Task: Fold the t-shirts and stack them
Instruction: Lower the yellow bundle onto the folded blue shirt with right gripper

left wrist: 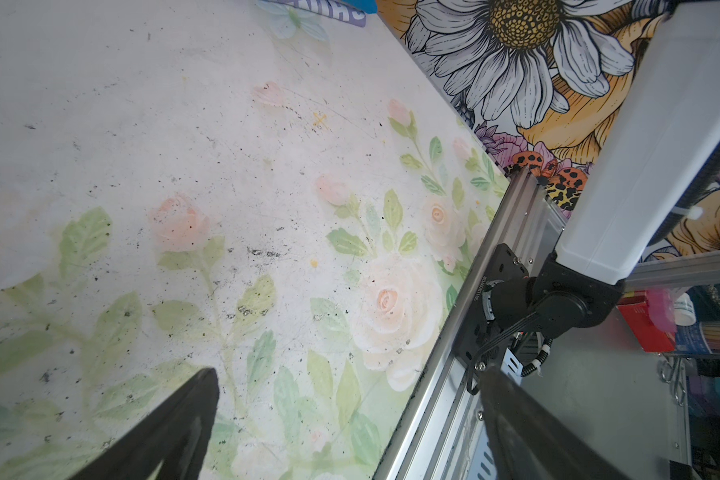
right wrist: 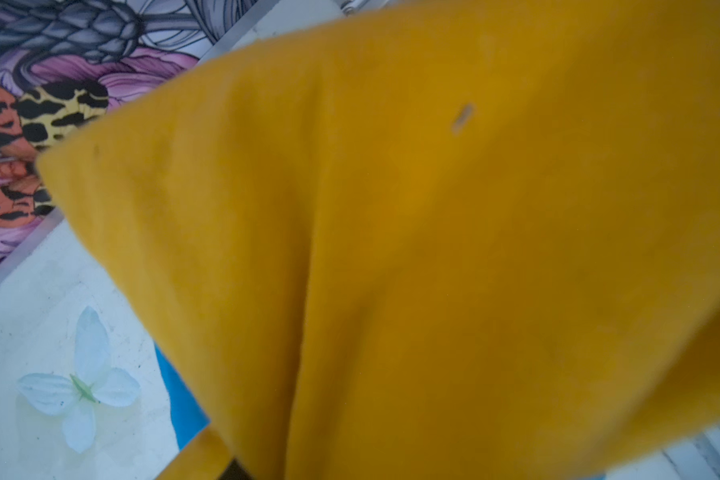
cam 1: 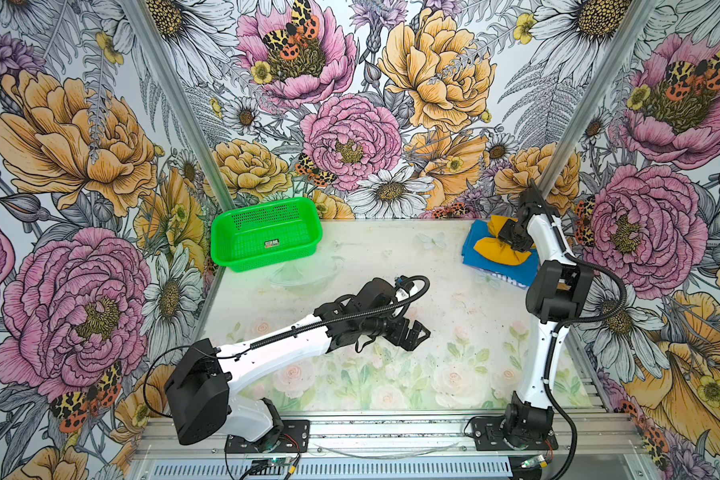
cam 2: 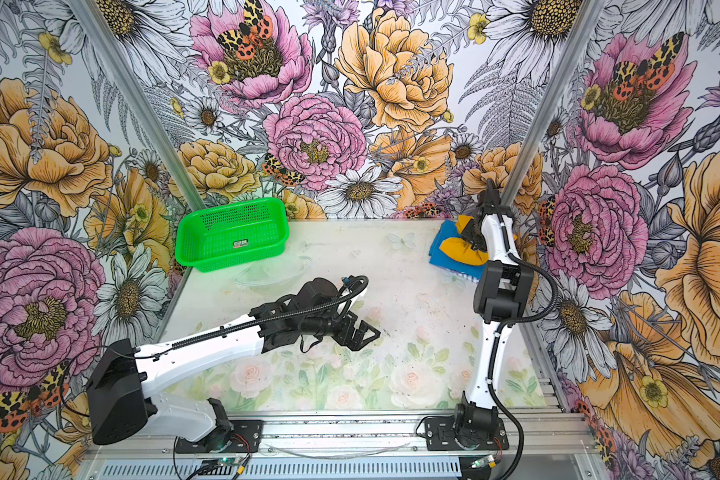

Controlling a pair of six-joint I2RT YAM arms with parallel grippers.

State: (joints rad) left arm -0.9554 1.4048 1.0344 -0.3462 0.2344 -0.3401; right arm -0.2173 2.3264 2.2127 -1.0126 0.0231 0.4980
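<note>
While your right arm is reaching into the far right corner of the table (cam 1: 391,257), the right gripper (cam 1: 512,241) (cam 2: 472,241) is sitting down among the folds of the mustard-yellow t-shirt (cam 1: 485,249) (cam 2: 454,250). Its jaws are hiding behind the wrist and the cloth in both top views, so you cannot tell whether it is pinching the fabric or letting it go. The right wrist view is not helping you either: yellow cloth (right wrist: 433,249) is filling nearly the whole picture, close and blurred, with only a sliver of the blue t-shirt (right wrist: 179,399) peeking out beneath it. That yellow shirt is lying bunched, not flat, on top of the blue t-shirt (cam 1: 487,268) (cam 2: 440,232), which is resting on the table close to the far and right walls, its white lettering (cam 1: 504,279) showing along the near edge. Your left gripper (cam 1: 416,332) (cam 2: 366,332) (left wrist: 352,370) is hanging over the bare middle of the table, well apart from both shirts, pointing right with its jaws spread wide and nothing between them. The left wrist view is showing you both dark fingers (left wrist: 175,424) standing far apart over the painted roses. The green basket (cam 1: 267,204) (cam 2: 230,206) is sitting at the far left of the table, well apart from the shirts.
</note>
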